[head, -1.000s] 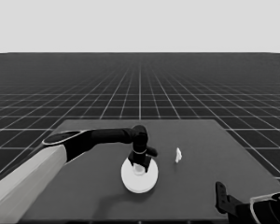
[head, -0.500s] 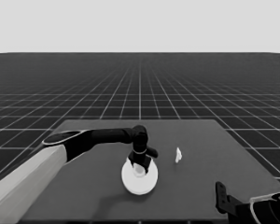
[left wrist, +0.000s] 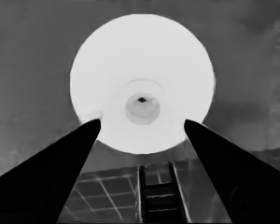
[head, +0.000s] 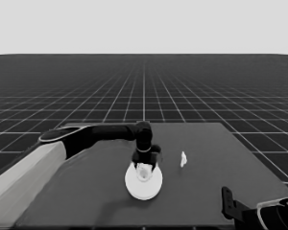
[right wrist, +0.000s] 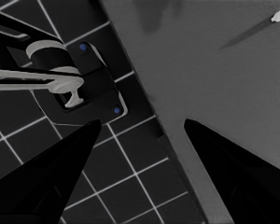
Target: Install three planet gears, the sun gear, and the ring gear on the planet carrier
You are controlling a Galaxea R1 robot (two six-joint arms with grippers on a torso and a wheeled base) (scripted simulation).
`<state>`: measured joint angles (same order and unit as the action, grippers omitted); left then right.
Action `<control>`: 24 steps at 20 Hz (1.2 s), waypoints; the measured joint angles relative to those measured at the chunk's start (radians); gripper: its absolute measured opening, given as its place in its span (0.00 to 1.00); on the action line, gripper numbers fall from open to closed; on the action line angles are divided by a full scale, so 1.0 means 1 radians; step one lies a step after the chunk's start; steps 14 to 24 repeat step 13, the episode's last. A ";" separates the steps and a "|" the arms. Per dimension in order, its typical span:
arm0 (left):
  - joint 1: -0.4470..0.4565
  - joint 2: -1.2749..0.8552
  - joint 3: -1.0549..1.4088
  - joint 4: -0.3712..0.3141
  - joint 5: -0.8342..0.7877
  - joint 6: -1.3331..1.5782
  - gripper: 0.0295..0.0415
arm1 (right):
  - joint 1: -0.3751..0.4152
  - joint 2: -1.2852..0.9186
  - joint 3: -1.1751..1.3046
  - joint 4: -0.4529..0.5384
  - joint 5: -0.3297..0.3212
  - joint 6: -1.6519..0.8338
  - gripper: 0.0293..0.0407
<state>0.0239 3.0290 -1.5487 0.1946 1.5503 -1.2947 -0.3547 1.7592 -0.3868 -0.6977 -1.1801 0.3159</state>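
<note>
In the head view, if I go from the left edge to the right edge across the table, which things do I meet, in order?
Left arm → left gripper over the white round part → thin white piece → right gripper, parked at the lower right corner.

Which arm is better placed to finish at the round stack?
Left. Its gripper hangs right over the large round part, fingers open; the right gripper waits at the table's near right corner.

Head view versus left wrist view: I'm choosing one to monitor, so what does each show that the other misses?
Only the head view shows the thin white piece, the left arm reaching in, and the right gripper parked at the lower right corner. Only the left wrist view shows the round part's central hole and the open fingers. Both show the round part under the left gripper.
</note>
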 joint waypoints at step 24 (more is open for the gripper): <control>-0.340 -1.158 1.045 0.105 -0.811 1.471 0.78 | 0.478 0.722 -1.017 0.624 -0.341 0.682 0.81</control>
